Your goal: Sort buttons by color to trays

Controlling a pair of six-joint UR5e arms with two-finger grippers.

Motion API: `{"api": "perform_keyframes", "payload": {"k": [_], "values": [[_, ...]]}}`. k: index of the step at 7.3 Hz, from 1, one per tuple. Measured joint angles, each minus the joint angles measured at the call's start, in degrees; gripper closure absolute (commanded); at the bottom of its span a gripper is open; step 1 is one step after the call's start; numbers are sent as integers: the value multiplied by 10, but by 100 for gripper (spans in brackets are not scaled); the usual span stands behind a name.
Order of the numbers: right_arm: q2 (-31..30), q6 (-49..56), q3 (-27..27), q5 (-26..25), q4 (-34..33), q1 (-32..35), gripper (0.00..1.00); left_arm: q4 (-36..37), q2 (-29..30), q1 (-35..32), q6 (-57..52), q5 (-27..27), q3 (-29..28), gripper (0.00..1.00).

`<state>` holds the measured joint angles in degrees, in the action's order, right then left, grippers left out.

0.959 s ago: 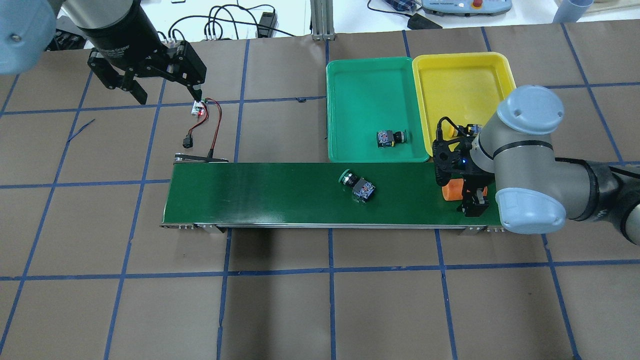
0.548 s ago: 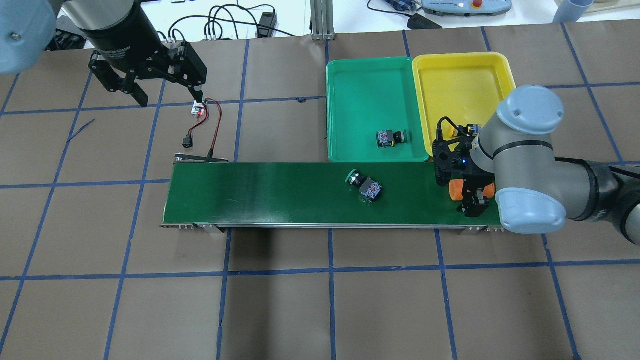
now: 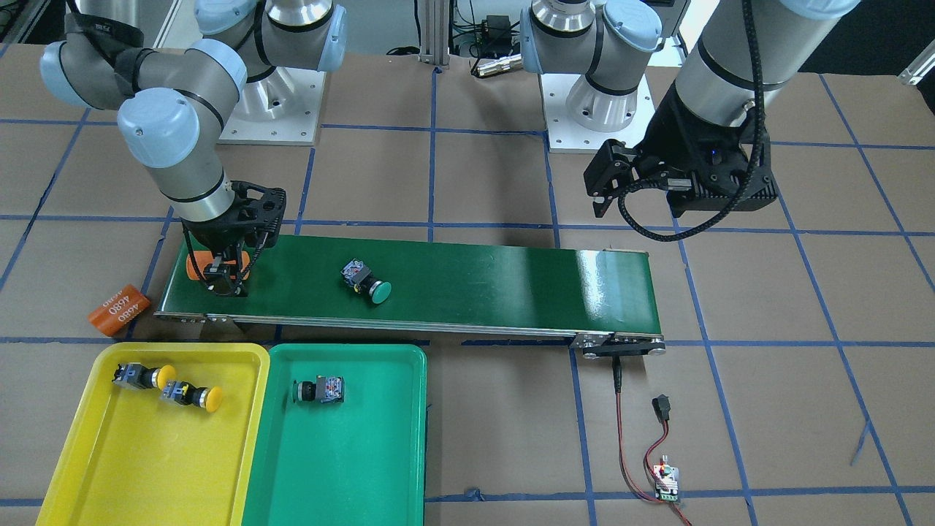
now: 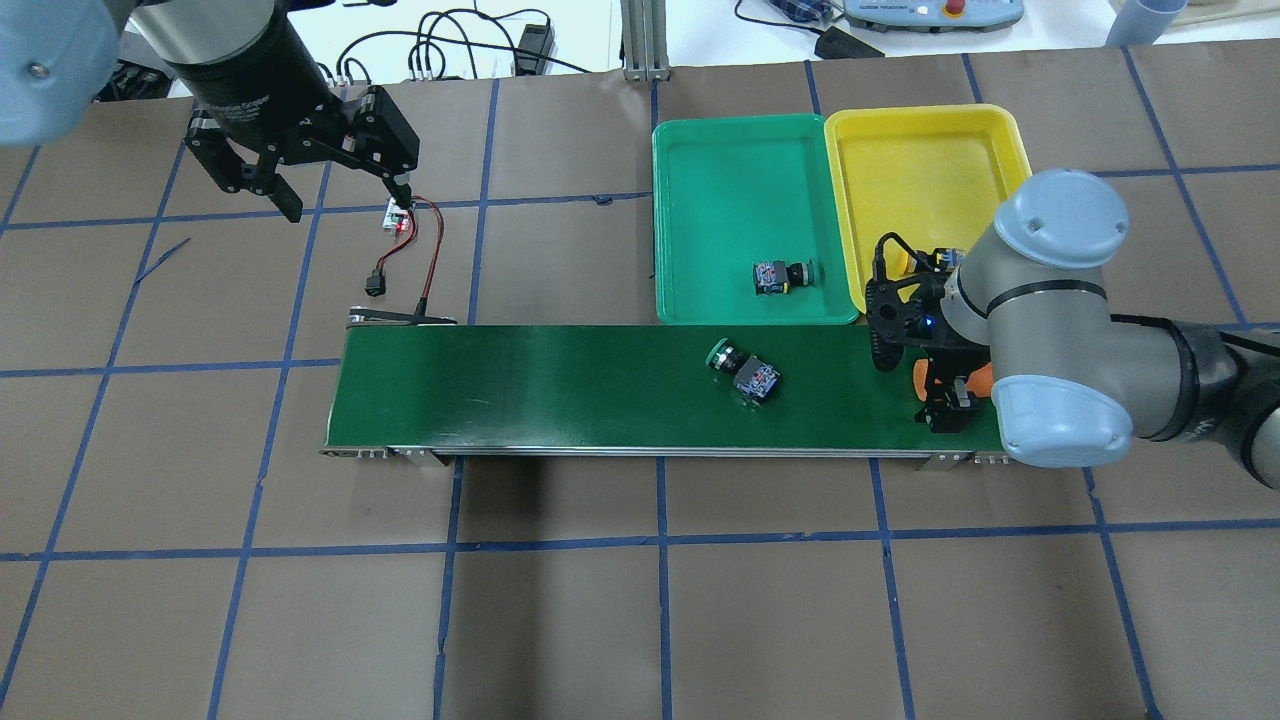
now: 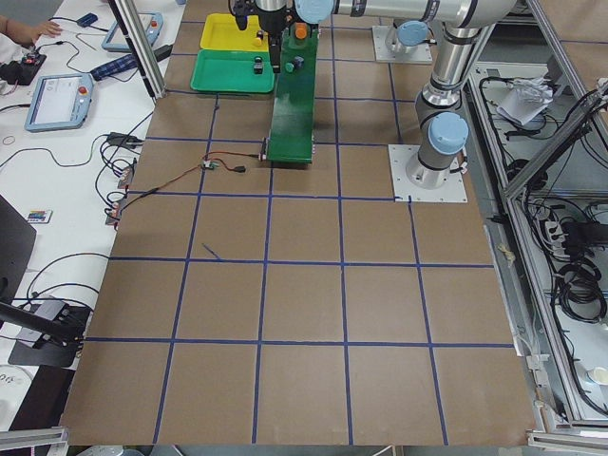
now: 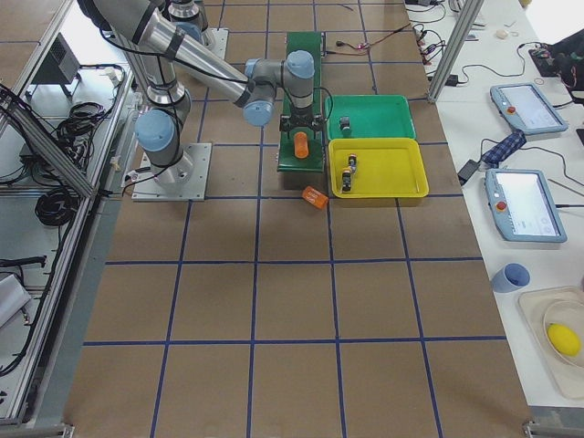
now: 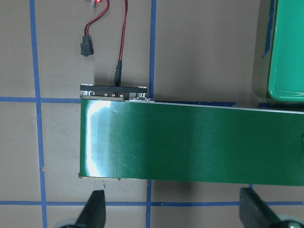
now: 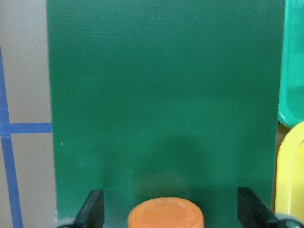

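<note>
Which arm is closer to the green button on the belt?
Right. The right arm hovers over the belt, near the green button; the left arm is off beyond its other end.

An orange cylinder point(image 8: 166, 214) sits on the conveyor belt point(image 3: 475, 281); a 4680 cylinder point(image 3: 119, 310) lies beside its end.

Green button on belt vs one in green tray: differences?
The belt button lies on the conveyor belt, unsorted; the tray button already sits in the green tray. The belt button lies diagonally, cap away from the yellow tray; the tray button's cap faces it. Both have green caps and lie on their sides.
</note>
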<state>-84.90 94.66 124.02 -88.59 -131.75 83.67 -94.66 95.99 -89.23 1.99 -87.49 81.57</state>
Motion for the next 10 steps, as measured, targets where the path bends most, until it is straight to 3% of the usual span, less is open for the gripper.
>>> {"api": "perform_keyframes", "payload": {"k": [10], "values": [[1, 0, 0, -1, 0, 0, 0, -37, 40, -2, 0, 1, -61, 0]]}}
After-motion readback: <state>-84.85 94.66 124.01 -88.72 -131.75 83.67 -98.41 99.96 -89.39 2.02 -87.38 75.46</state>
